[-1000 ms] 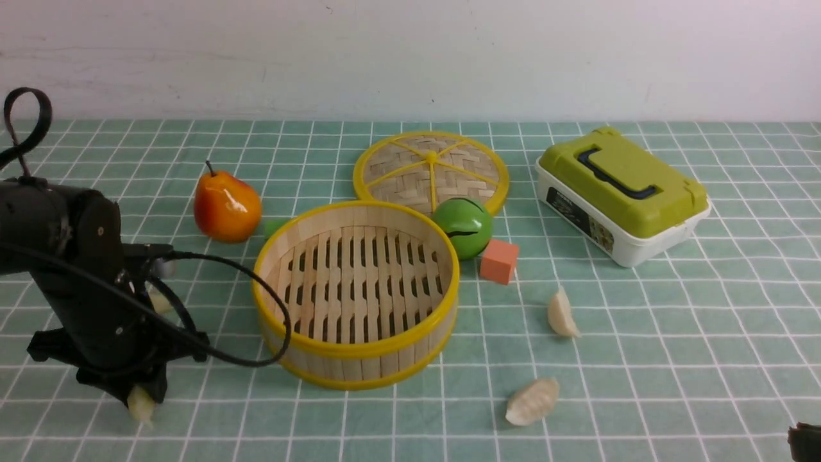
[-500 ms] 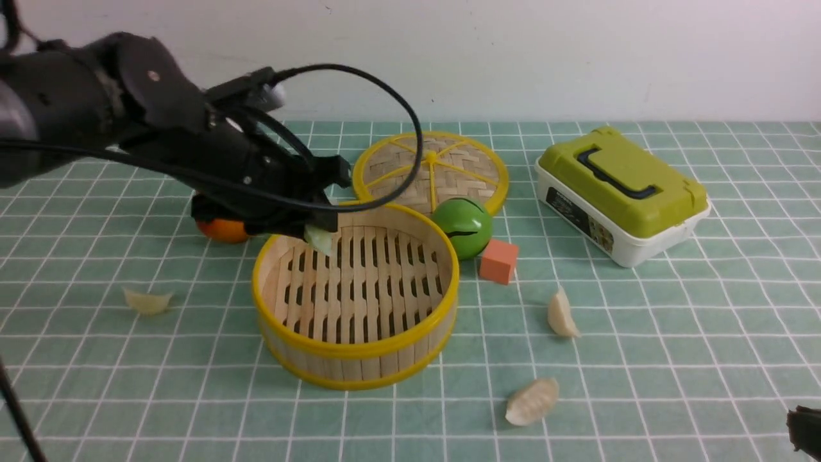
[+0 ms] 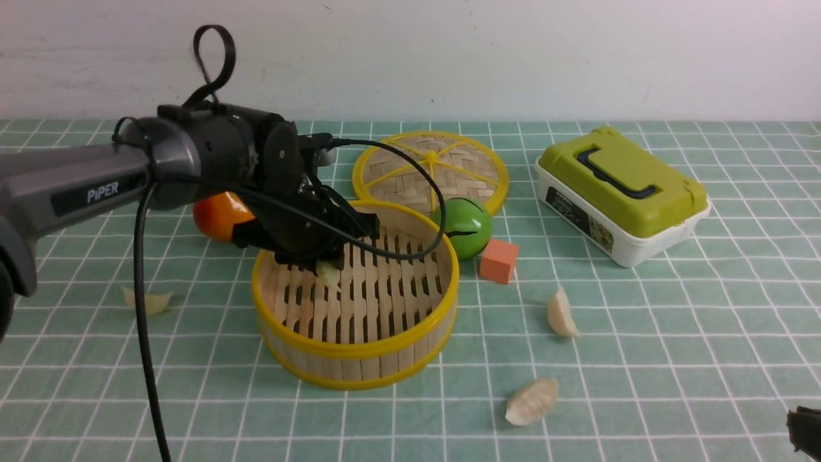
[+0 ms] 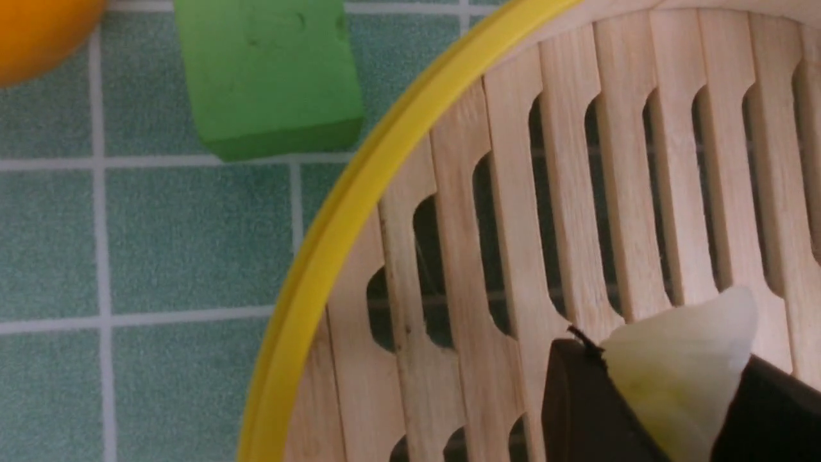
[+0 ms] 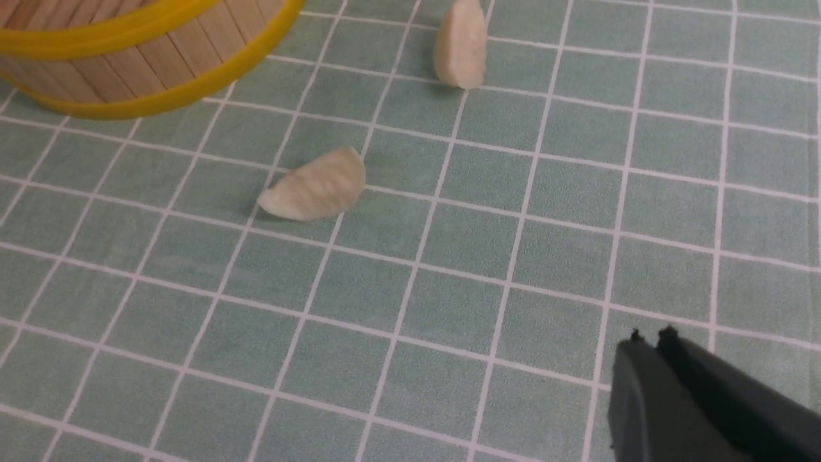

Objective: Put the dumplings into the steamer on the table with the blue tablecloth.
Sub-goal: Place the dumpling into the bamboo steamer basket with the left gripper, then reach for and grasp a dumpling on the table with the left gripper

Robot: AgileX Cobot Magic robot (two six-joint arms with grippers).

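Note:
The steamer (image 3: 359,363) stands mid-table on the blue tablecloth (image 3: 667,359). My left gripper (image 3: 324,268) reaches into it from the left and is shut on a yellowish dumpling (image 3: 329,274). In the left wrist view that dumpling (image 4: 680,346) sits pinched between the dark fingers, just above the slatted floor inside the yellow rim (image 4: 321,256). One dumpling (image 3: 147,300) lies left of the steamer, and two whiter ones (image 3: 562,314) (image 3: 532,401) lie to its right. My right gripper (image 5: 651,337) is shut and empty, low at the front right, short of those two dumplings (image 5: 314,186) (image 5: 458,48).
A pear (image 3: 217,215) sits behind my left arm, with a green block (image 4: 269,70) beside the steamer's rim. The woven lid (image 3: 430,168), a green ball (image 3: 463,226) and an orange cube (image 3: 499,261) are behind and right of the steamer. A green lunch box (image 3: 622,192) stands at the far right.
My left gripper lifted the dumpling from the front-left cloth, swung it over the steamer and has now lowered it inside. The right gripper has stayed put.

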